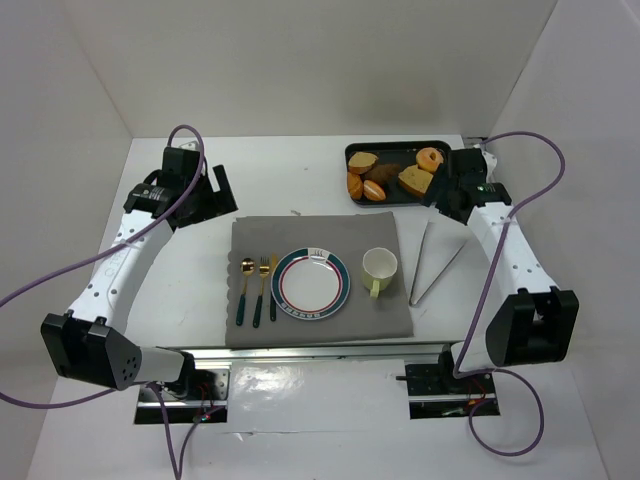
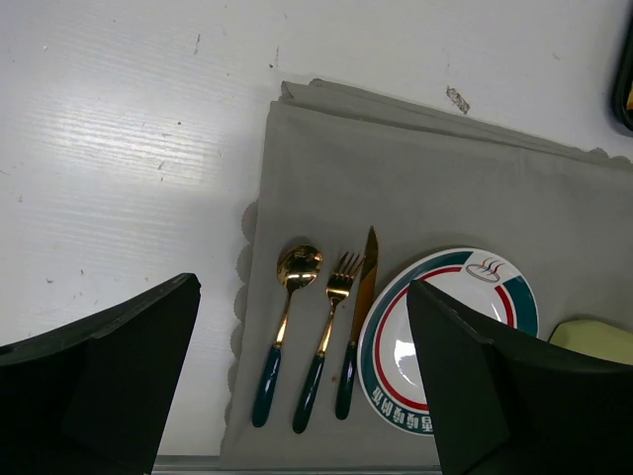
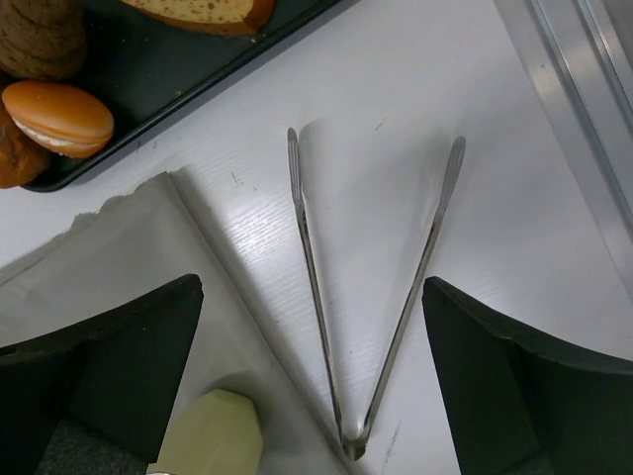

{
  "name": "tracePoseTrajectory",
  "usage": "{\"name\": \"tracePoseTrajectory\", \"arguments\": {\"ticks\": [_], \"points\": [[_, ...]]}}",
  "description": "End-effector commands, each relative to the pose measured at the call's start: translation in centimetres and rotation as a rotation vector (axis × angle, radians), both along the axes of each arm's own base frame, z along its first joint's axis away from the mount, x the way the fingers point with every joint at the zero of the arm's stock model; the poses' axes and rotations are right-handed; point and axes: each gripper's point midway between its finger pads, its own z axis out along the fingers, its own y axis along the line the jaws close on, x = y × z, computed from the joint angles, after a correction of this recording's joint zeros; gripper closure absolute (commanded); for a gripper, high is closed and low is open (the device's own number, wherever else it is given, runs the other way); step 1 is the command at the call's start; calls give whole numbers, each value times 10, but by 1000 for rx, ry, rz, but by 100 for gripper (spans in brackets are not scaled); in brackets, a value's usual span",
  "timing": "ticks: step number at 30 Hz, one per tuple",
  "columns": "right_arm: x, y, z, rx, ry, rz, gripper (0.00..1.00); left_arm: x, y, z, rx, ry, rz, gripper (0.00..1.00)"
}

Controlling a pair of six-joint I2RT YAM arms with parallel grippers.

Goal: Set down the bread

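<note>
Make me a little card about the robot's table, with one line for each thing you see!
tray: black rectangular tray, far right, holding brown and orange bread pieces
mat: grey cloth placemat, centre
plate: round white plate with green and red rim, on the mat, empty
cutlery: gold spoon, fork and knife with dark green handles, left of the plate
cup: pale green cup, right of the plate
tongs: metal tongs, on the table right of the mat
left end effector: open, empty
right end effector: open, above the tongs
</note>
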Motion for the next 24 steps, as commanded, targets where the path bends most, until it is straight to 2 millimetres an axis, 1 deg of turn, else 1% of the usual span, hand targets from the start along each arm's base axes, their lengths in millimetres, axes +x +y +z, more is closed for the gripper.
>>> {"name": "tracePoseTrajectory", "arguments": {"ticks": [1,2,4,5,6,9,10,11,12,13,14,15,16,17,18,19,20,21,22,24], "points": [[4,-8,15,-29,-19,-17,1,1,-1,13,-11,-52,-17,1],[4,-12,15,-30,-19,-27,1,1,-1,13,-11,-52,-17,1],[-1,-12,12,-23,-10,-35,1,1,-1,13,-11,-52,-17,1],[-3,-15,9,-24,0,-46,1,1,-1,13,-11,-52,-17,1],[-6,-14,6,-17,15,-40,1,3,-1,14,-5,-54,-23,1],[-15,-20,2,-10,40,-67,1,5,-1,18,-6,-63,-23,1],[-15,-20,2,-10,40,-67,1,5,-1,18,-6,-63,-23,1],[-20,-20,-4,-11,64,-67,1,5,-1,18,-6,-63,-23,1],[-22,-23,-5,-3,69,-87,1,5,-1,18,-6,-63,-23,1],[-23,-22,-10,10,85,-105,1,6,-1,14,-5,-53,-24,1],[-31,-23,-17,29,117,-116,1,6,-1,14,-4,-53,-24,1],[-36,-20,-28,44,143,-115,1,6,-1,14,-4,-53,-24,1],[-40,-13,-37,78,167,-102,1,6,-3,14,-11,-52,-30,1],[-44,-8,-41,104,164,-84,1,7,-3,11,-10,-43,-30,1],[-55,-3,-57,126,198,-70,1,7,-3,11,-10,-42,-30,1],[-59,4,-57,161,180,-55,1,7,-3,11,-10,-42,-30,1],[-58,9,-58,182,155,-39,1,5,-3,7,-8,-32,-30,1],[-60,11,-61,194,153,-29,1,5,-3,7,-8,-32,-30,1],[-68,13,-69,202,174,-26,1,4,-3,3,-6,-21,-30,1],[-72,19,-77,226,192,-11,1,4,-3,3,-6,-21,-30,1]]}}
